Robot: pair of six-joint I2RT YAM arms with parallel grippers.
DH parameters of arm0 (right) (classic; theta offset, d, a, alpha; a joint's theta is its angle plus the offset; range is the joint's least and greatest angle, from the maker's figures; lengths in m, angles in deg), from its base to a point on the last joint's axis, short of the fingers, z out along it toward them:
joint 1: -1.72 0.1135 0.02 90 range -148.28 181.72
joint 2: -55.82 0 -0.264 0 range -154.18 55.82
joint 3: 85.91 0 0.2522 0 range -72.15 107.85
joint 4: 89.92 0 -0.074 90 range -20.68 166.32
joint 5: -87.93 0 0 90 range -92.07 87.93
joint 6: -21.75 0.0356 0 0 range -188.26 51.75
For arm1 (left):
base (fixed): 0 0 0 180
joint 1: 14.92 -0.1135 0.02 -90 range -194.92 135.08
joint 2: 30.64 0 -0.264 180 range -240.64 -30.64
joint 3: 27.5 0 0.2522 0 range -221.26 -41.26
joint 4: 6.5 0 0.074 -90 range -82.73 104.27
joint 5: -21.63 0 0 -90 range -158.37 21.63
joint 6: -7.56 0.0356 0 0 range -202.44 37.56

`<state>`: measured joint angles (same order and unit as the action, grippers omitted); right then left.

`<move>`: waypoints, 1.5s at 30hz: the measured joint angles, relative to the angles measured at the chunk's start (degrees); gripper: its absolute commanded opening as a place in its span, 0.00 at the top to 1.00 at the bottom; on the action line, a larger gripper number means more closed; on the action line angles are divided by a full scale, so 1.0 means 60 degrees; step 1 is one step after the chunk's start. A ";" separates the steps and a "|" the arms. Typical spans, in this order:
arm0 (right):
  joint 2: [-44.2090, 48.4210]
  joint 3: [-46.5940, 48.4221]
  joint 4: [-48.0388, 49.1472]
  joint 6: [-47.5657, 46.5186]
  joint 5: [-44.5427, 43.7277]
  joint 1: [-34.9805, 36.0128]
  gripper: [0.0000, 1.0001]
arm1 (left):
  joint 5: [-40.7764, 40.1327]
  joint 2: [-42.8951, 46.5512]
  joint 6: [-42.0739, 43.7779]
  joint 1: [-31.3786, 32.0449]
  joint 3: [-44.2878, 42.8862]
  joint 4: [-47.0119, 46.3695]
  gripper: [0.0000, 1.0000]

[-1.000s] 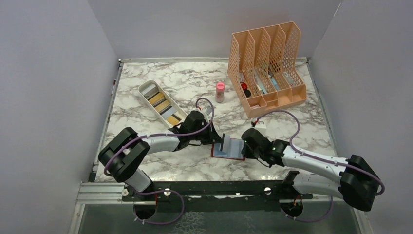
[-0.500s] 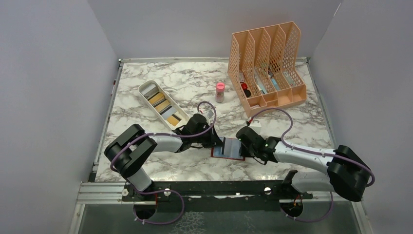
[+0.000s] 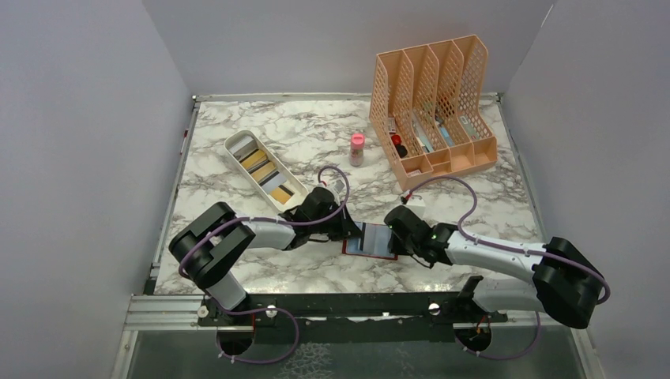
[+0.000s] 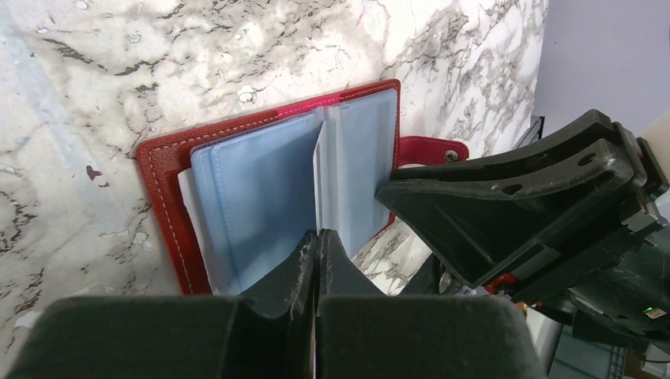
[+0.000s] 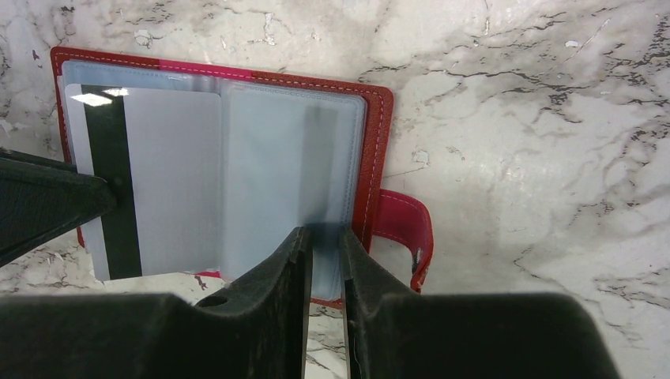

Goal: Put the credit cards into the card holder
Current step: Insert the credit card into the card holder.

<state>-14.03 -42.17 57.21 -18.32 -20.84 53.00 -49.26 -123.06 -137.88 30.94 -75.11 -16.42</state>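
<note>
1. From above, the left gripper (image 3: 353,231) and right gripper (image 3: 393,237) met over the open red card holder (image 3: 370,242), which lay flat between them.
2. At the left wrist, the jaws were clenched on a white card (image 4: 318,178), seen edge-on over the blue pockets. I judged this the insertion step.
3. At the right wrist, the jaws stood slightly open, pressing on the right page, and the card lay across the left page. The next move called for sliding the card into a pocket mouth, with the holder kept pressed down.
</note>
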 measured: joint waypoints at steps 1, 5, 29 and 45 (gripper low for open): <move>0.0018 -0.0015 0.0007 0.0004 0.0000 0.0000 0.77 | -0.0029 0.0015 -0.0022 0.0018 0.0025 -0.0044 1.00; 0.0084 -0.0062 0.0025 0.0051 -0.0004 0.0000 0.77 | -0.0131 0.0069 -0.0142 0.0113 0.0058 -0.0211 1.00; 0.0127 -0.0062 -0.0076 0.0215 -0.0109 0.0000 0.77 | -0.0350 0.0481 -0.0415 0.0244 0.0455 -0.0543 1.00; 0.0142 -0.0062 -0.0102 0.0219 -0.0109 0.0000 0.77 | -0.0353 0.0219 -0.0415 0.0244 0.0455 -0.0612 1.00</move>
<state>-13.18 -42.54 56.60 -17.01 -21.49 53.00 -51.38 -121.75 -140.37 32.41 -72.38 -20.09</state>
